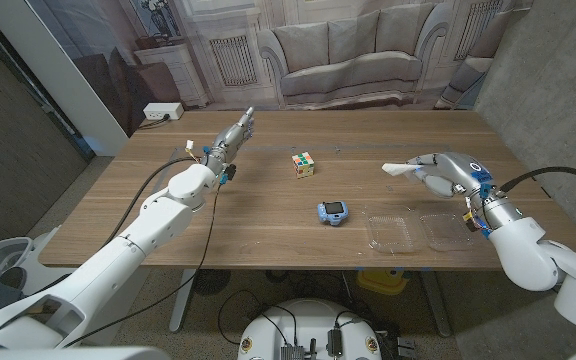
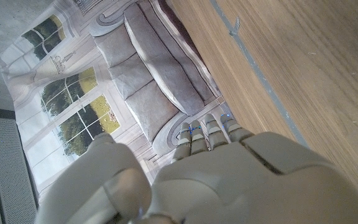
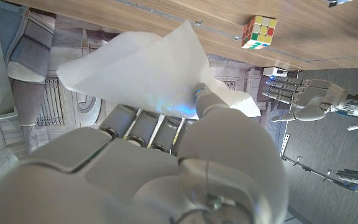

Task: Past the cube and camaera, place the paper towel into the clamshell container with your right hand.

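Observation:
My right hand (image 1: 448, 172) holds a white paper towel (image 1: 400, 170) above the table's right side, a little beyond the clear clamshell container (image 1: 418, 231), which lies open near the front edge. In the right wrist view the paper towel (image 3: 148, 78) is pinched between the thumb and the fingers (image 3: 135, 127). A colourful cube (image 1: 303, 164) stands mid-table, and the same cube (image 3: 258, 32) appears in the right wrist view. A small blue camera (image 1: 332, 212) lies in front of it. My left hand (image 1: 230, 138) hangs over the far left of the table, fingers straight and apart, holding nothing.
The wooden table (image 1: 268, 240) has bare room between the cube and my left arm. A backdrop printed with a sofa (image 1: 348, 55) stands behind the far edge. A white box (image 1: 163, 111) sits on the table at the back left.

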